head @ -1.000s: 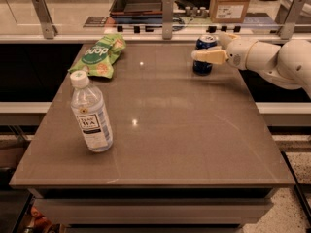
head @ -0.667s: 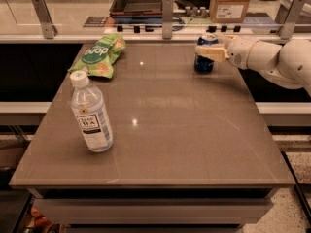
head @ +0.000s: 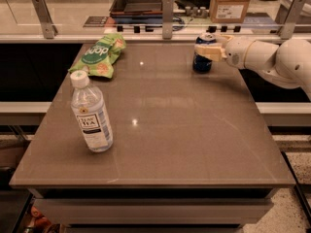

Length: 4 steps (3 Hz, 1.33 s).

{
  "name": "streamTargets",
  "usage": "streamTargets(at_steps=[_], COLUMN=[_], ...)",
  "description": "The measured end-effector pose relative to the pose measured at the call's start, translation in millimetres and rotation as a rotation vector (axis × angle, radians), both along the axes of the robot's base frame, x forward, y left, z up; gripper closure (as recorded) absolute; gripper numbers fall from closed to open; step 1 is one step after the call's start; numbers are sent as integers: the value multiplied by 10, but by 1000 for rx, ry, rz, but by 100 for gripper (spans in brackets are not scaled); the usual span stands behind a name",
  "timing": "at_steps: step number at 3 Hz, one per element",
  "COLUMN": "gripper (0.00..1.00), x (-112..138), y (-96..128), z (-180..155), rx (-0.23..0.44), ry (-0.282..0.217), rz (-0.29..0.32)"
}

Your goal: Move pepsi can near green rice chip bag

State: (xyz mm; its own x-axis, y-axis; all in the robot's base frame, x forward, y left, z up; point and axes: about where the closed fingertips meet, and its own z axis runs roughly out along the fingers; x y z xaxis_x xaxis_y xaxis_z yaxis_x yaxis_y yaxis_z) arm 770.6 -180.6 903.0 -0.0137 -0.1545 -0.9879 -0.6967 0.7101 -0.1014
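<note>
The pepsi can (head: 201, 63), dark blue with a silver top, stands at the far right of the brown table (head: 160, 130). My gripper (head: 208, 49) reaches in from the right on a white arm and is closed around the can's upper half, with a cream finger (head: 209, 52) across its front. The green rice chip bag (head: 98, 56), light green with white lettering, lies at the table's far left corner, well apart from the can.
A clear tea bottle (head: 91, 114) with a white cap stands upright at the front left. A rail with metal posts (head: 167, 11) runs behind the table. Beyond it are a dark tray (head: 138, 1) and a cardboard box (head: 232, 3).
The gripper has settled tighter around the can's top. The can has shifted very slightly. The bag and the bottle have not moved.
</note>
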Motion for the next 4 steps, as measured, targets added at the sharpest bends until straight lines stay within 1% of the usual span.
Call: streamTargets(at_steps=[1, 2, 3, 4], gripper=[100, 100, 100, 100], x=[5, 15, 89, 148], y=[32, 59, 214, 449], z=[-5, 0, 97, 277], rx=[1, -1, -20, -41], ry=[1, 2, 9, 12], rz=[4, 8, 21, 29])
